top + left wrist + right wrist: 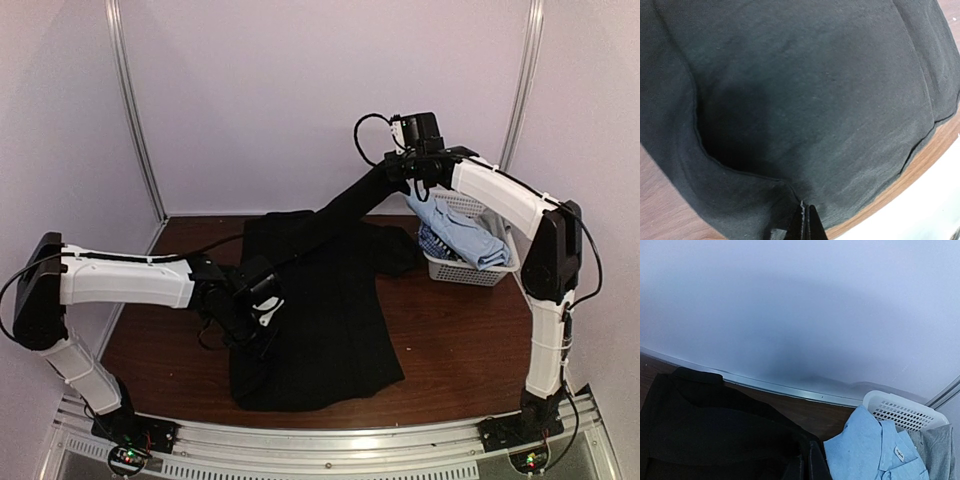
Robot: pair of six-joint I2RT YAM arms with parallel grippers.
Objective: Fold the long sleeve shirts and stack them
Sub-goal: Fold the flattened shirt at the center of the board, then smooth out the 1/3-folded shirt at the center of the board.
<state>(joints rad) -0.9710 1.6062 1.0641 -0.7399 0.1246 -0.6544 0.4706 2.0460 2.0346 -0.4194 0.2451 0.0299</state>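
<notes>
— while the right gripper (pixel 400 172) hangs that high over the back of the table (pixel 450 350), what is it holding?
— a sleeve of the black shirt (pixel 320 320); its jaws are pinched tight on the cloth; the sleeve runs taut from the shirt's far left shoulder up to the fingers; i'd say it is raised so the sleeve can be carried across the body for a fold.
— and the left gripper (pixel 262 318)?
— low on the shirt's left side, about midway down; closed narrow, with black cloth gathered into its tips in the wrist view, so it looks to be nipping the fabric; my guess is that it anchors the body so the other arm's pull doesn't drag the whole shirt.
— where's the rest of the shirt?
— spread flat near the middle of the table, hem toward the arm bases, collar toward the back wall; not yet folded.
— the other two?
— in the white basket (pixel 470 272) at the right rear; the pale blue shirt (pixel 470 238) lies on top; the blue-and-white patterned shirt (pixel 432 243) peeks out beneath it; neither is on the table, so i judge the task is in its early part.
— any risk?
— the taut sleeve could slip free, or tug the body into wrinkles if the left hold gives.
</notes>
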